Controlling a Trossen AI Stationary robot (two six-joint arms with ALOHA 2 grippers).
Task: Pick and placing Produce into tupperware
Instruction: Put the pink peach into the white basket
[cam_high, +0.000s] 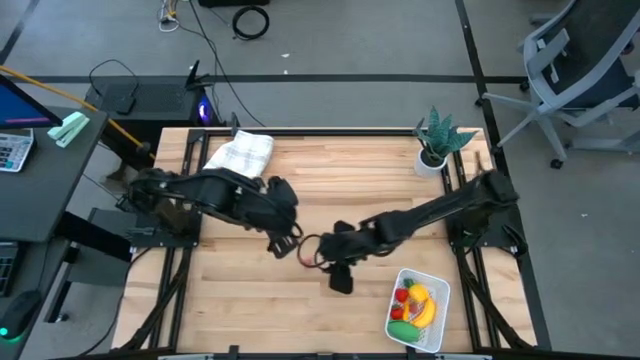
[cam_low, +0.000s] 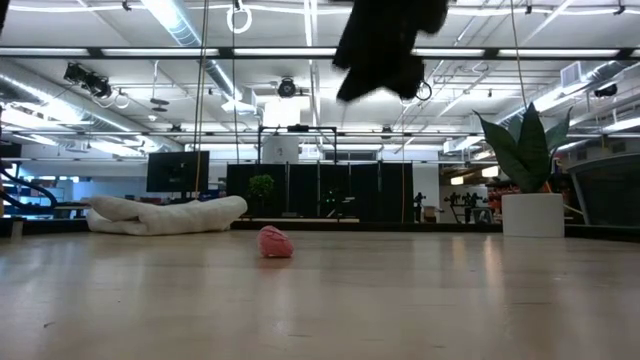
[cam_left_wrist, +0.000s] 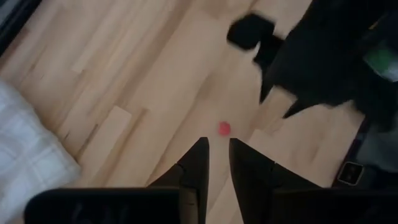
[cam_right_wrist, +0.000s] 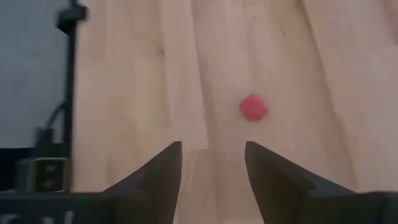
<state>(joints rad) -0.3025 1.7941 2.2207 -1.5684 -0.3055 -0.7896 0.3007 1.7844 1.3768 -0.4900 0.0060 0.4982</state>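
Red piece (cam_right_wrist: 254, 107) lies loose on table (cam_high: 350, 180) between both arms; right end effector (cam_right_wrist: 211, 163) spread above it for pickup, left end effector (cam_left_wrist: 217, 155) nearly pressed together, empty.

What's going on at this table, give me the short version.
A two-armed robot is sorting toy produce into the white basket at the table's front right, which already holds a banana and other pieces. One small red piece lies loose on the wood mid-table. The right gripper hovers open just short of it; the left gripper, fingers nearly together, hangs nearby holding nothing.
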